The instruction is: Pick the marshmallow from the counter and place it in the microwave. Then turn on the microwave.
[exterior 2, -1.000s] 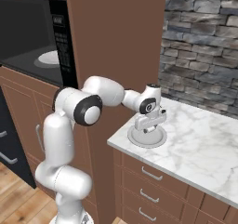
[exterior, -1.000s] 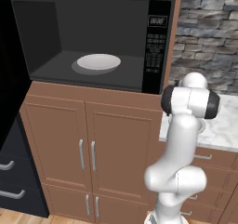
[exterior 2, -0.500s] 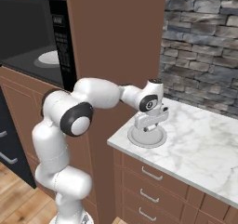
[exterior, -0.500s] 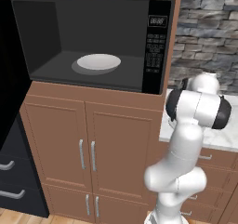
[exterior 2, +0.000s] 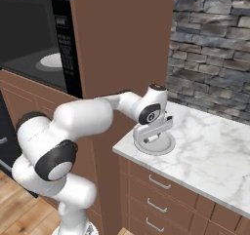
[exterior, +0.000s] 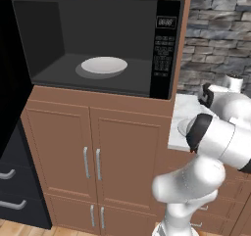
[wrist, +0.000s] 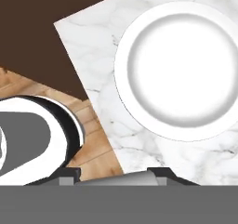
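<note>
Marshmallow pickup is what I am doing: my fingers (exterior 2: 157, 134) are hovering over the plate (wrist: 122, 69) at the counter's (wrist: 100, 86) front-left corner. They are spread apart, but I cannot tell whether they are gripping it. Next comes reaching into the microwave (exterior: 164, 49).

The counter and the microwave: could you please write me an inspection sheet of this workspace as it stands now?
Surface: marble counter, white with grey veins, over wooden drawers.
Job's things: microwave, dark cavity in view, with an inner plate on its floor.
Clutter: counter plate, round and white, near the counter's corner; its face looks bare in the hand view.
Grippers: gripper hangs close over the counter plate; the fingers are spread apart; whether they are gripping cannot be told.
Cables: nothing seen.
Surroundings: stone-brick wall behind the counter, cabinet doors below the microwave, wooden floor.
</note>
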{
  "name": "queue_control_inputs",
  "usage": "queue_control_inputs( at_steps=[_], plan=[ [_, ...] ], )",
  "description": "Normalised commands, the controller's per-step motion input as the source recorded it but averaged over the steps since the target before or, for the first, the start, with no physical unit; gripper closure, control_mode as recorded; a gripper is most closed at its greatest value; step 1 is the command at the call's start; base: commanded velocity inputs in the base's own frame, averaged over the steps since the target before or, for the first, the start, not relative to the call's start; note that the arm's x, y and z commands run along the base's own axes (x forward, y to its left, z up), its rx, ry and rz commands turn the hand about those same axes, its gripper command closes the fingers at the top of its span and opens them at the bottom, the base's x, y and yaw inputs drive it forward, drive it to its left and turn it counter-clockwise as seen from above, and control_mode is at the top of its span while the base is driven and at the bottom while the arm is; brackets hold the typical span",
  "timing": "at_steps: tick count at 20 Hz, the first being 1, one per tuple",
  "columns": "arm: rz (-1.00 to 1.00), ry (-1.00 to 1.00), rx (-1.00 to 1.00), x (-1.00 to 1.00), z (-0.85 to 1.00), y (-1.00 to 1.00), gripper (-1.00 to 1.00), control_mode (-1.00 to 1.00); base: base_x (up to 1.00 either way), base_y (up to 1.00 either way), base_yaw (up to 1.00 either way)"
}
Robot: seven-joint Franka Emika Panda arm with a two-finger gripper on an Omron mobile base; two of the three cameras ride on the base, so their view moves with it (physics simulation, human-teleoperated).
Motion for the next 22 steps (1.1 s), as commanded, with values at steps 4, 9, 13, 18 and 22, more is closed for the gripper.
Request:
queue_control_inputs(
  at_steps=[4, 9, 13, 18, 22],
  plan=[
    [0.0, -0.02, 0.0, -0.98, 0.41, 0.28, 1.0, -1.0, 0.0, 0.0, 0.0],
    [0.0, 0.0, 0.0, -0.88, 0.31, 0.24, 1.0, -1.0, 0.0, 0.0, 0.0],
    [-0.03, 0.0, 0.0, -0.85, 0.34, 0.28, 1.0, -1.0, 0.0, 0.0, 0.0],
    [-0.03, 0.0, 0.0, -0.71, 0.41, 0.4, 1.0, -1.0, 0.0, 0.0, 0.0],
    [-0.06, -0.01, -0.01, -0.53, 0.32, 0.53, 1.0, -1.0, 0.0, 0.0, 0.0]
  ],
)
